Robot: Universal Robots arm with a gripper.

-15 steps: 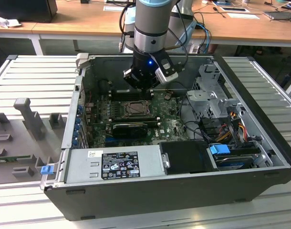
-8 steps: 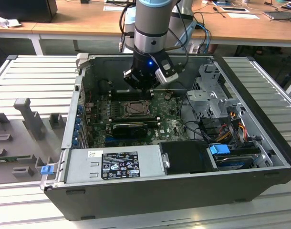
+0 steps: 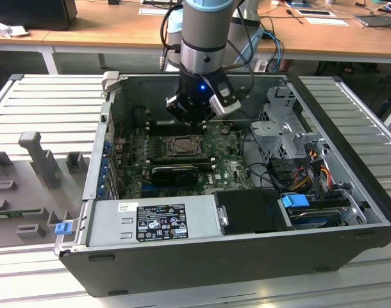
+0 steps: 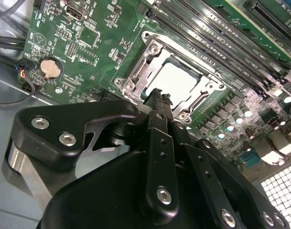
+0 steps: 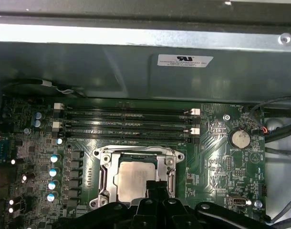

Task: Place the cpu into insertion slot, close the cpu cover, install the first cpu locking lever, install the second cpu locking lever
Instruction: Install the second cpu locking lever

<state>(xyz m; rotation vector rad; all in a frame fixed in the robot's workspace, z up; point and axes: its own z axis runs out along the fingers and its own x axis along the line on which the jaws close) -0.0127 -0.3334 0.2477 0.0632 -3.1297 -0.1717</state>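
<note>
Robot tool, fingers together and holding nothing, hovers over the cpu already seated in the insertion slot under the cpu cover; the locking levers likely need pressing down.

Gripper above cpu, cpu cover closed

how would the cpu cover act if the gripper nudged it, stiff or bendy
Probably stiff: the cpu cover looks like a stamped metal frame. Lying flat over the cpu, it likely won't tip. Its bare metal may be slippery against the gripper.
</note>
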